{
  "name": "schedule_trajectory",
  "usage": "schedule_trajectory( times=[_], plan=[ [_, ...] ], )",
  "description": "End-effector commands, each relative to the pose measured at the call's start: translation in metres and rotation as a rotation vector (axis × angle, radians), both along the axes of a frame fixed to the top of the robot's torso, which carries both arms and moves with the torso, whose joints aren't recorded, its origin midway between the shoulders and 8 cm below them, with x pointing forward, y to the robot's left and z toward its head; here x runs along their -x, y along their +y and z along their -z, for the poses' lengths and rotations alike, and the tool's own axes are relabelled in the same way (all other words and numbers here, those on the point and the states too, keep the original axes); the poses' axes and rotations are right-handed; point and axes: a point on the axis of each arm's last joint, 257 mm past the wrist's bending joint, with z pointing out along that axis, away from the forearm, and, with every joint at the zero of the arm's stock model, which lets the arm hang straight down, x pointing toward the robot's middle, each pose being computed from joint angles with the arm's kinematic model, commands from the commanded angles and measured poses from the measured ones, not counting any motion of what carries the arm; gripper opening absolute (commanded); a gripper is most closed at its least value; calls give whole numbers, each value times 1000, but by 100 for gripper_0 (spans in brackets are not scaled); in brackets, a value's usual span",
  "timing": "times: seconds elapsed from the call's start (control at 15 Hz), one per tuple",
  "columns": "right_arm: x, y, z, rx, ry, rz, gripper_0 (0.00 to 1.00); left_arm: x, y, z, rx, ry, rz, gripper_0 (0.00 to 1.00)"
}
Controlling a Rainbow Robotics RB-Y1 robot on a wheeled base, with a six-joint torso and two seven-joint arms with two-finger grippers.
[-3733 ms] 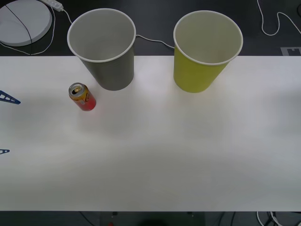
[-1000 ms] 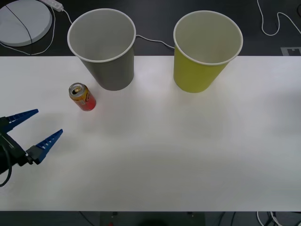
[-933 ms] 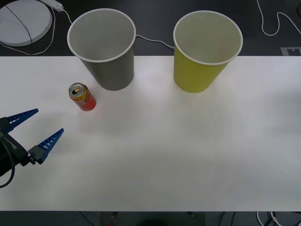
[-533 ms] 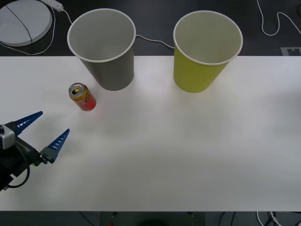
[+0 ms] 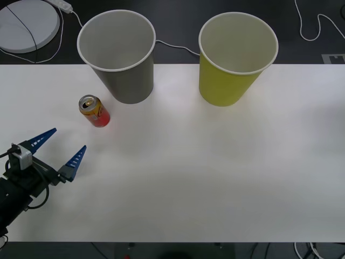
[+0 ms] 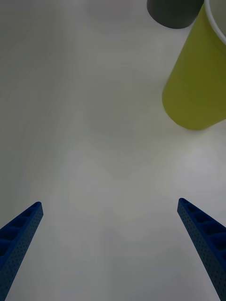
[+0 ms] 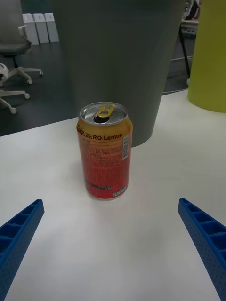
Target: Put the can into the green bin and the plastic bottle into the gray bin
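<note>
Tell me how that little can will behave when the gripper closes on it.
The can stands upright with its tab opened, so it is probably light and may dent under a hard squeeze. Its smooth round wall could slip between the left gripper's open fingers. A nudge might tip it, then it would roll.

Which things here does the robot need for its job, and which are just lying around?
For the job: the can, the green bin, the gray bin, the open left gripper near the can.

Just lying about: white round disc, white cables behind the table.
</note>
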Motion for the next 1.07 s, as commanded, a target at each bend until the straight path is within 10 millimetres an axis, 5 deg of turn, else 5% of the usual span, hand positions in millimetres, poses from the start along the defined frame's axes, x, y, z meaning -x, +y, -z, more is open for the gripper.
schedule_trajectory(
  times=[0.07, 1.07],
  plan=[
    [0, 0, 0, 0, 0, 0, 100, -14, -3, 5, 9, -37, -17, 100],
    [0, 0, 0, 0, 0, 0, 100, -70, -36, 5, 41, -31, 11, 100]
  ],
)
